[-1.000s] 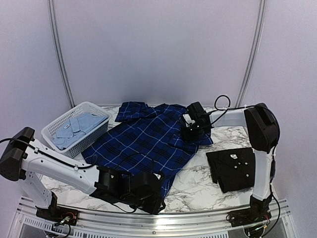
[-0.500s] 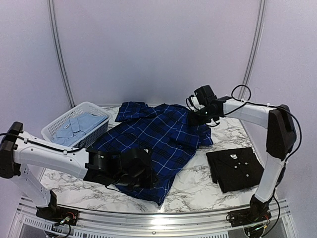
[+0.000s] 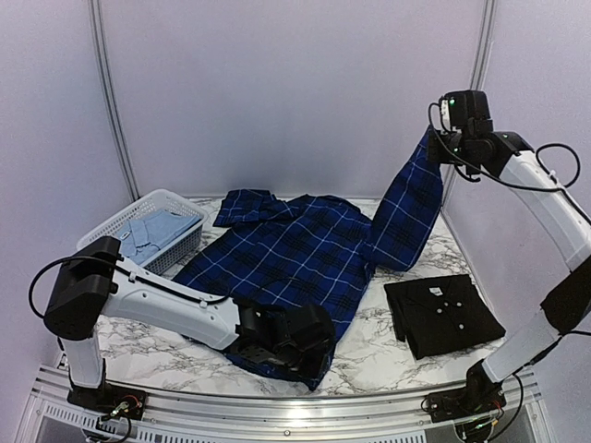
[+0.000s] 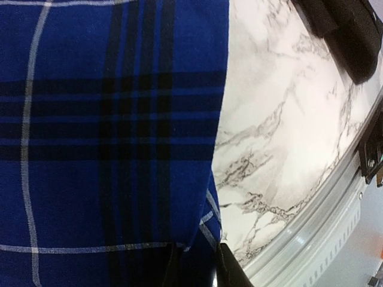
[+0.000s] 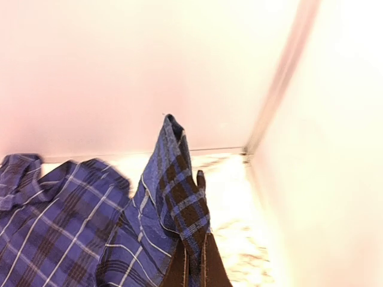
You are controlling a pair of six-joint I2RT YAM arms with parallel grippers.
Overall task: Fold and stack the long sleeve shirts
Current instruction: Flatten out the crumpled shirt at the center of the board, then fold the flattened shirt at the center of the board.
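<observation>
The royal-blue-and-navy plaid shirt (image 3: 286, 254) lies spread across the marble table (image 3: 369, 343). My right gripper (image 3: 445, 155) is high at the back right, shut on the shirt's right sleeve (image 5: 176, 173), which hangs lifted from it. In the right wrist view the gripper (image 5: 194, 266) pinches that cloth between its fingers. My left gripper (image 3: 297, 349) is at the shirt's near hem. In the left wrist view the gripper (image 4: 197, 272) has the hem's edge (image 4: 210, 221) between its fingers. A folded black shirt (image 3: 441, 314) lies at the right. A pale blue shirt (image 3: 152, 231) sits in the basket.
A white lattice basket (image 3: 100, 238) stands at the back left of the table. A metal rail (image 3: 369, 406) runs along the near edge, close to my left gripper. Pale walls close in the back and the right side.
My right gripper has risen from the table to high at the back right, pulling the plaid sleeve up. My left gripper has slid right along the near hem and narrowed onto it.
</observation>
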